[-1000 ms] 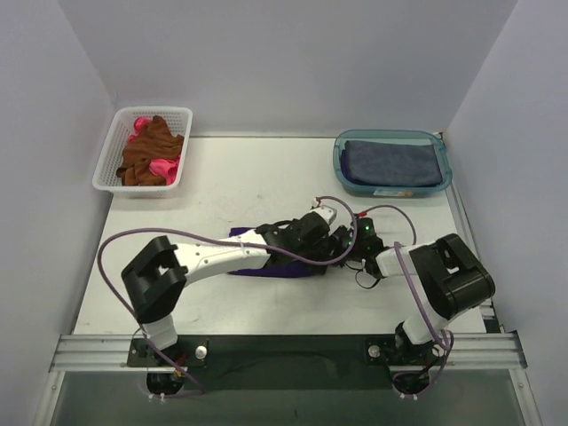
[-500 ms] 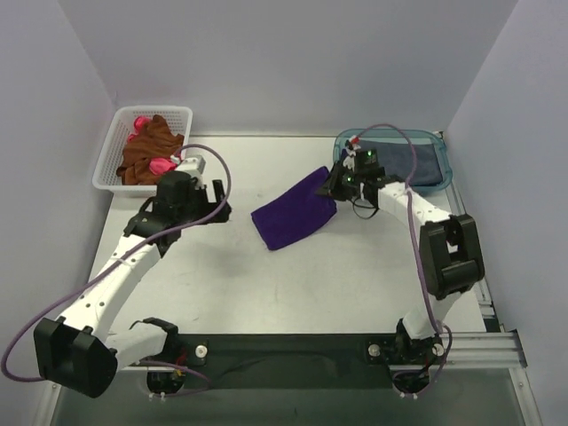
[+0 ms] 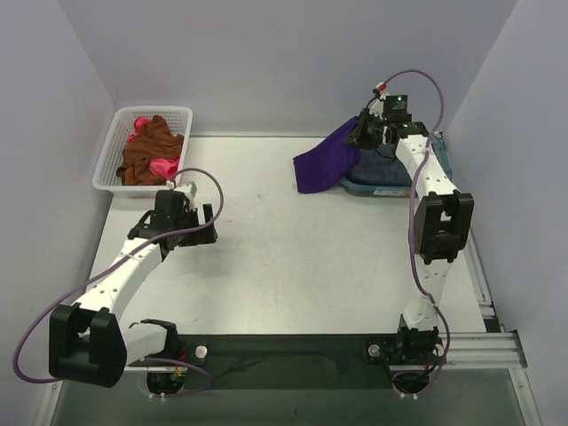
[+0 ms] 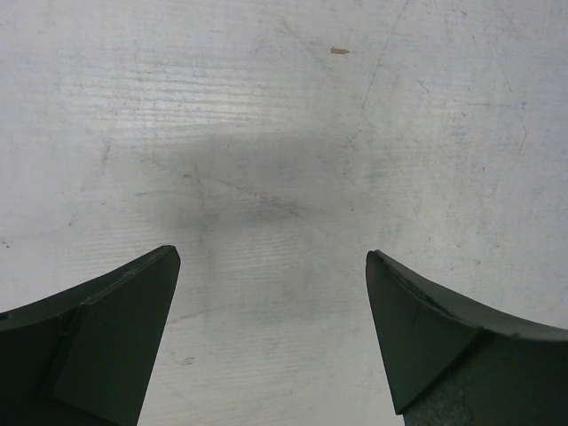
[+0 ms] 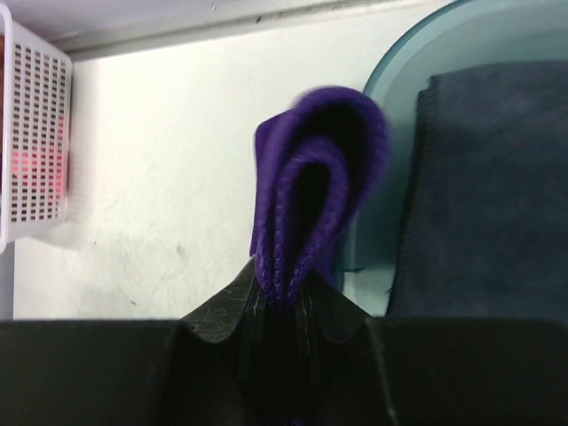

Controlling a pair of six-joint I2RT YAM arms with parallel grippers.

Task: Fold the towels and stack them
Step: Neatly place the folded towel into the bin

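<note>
Top external: right gripper is pinching the purple towel, which is hanging over the teal tub's 9 o'clock rim, its long axis running 2 to 8 o'clock. The left gripper is hovering well apart.
Left wrist: jaws are standing wide, gripping nothing, over bare table.
Right wrist: the slate towel is lying at 3 o'clock of the pinched fold, so the right arm is sitting nearer.

One deep purple towel, one slate blue-grey towel; the tub is translucent teal, the lattice basket white.
</note>
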